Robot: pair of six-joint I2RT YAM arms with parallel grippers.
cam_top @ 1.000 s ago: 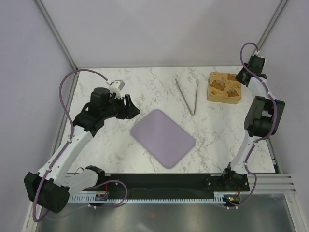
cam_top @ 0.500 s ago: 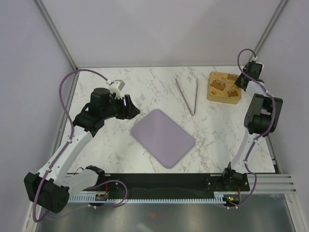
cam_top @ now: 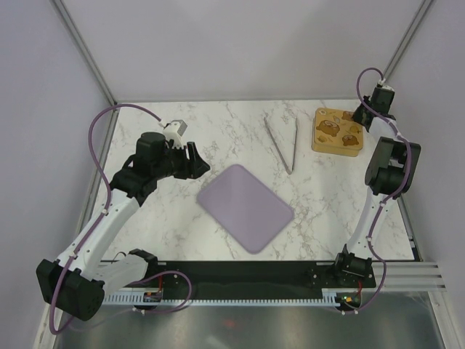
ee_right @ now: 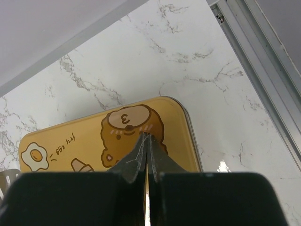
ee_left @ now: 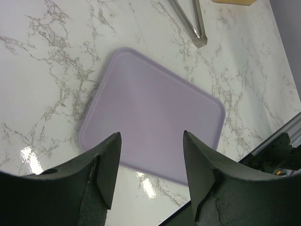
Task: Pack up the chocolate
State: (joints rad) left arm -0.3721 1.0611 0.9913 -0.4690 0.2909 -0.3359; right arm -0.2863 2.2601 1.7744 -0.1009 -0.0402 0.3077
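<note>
No chocolate shows in any view. A yellow tin point(cam_top: 336, 132) with cartoon bears printed on its closed lid point(ee_right: 94, 136) sits at the back right of the table. My right gripper point(ee_right: 147, 136) is shut with nothing between its fingers, its tips just over the bear drawing near the tin's right end point(cam_top: 361, 116). My left gripper point(cam_top: 200, 164) hovers over the marble left of the lilac mat point(cam_top: 245, 207). It stands open and empty point(ee_left: 150, 136), with the mat point(ee_left: 150, 103) seen between its fingers.
Metal tongs point(cam_top: 283, 142) lie on the marble between the mat and the tin, their closed end toward the front point(ee_left: 200, 40). The right wall rail point(ee_right: 263, 61) runs close beside the tin. The table's front rail point(ee_left: 277, 141) lies on the near side of the mat.
The right wrist has swung a little and is still moving by the tin's right end, jaws still shut. The left arm has not moved.
</note>
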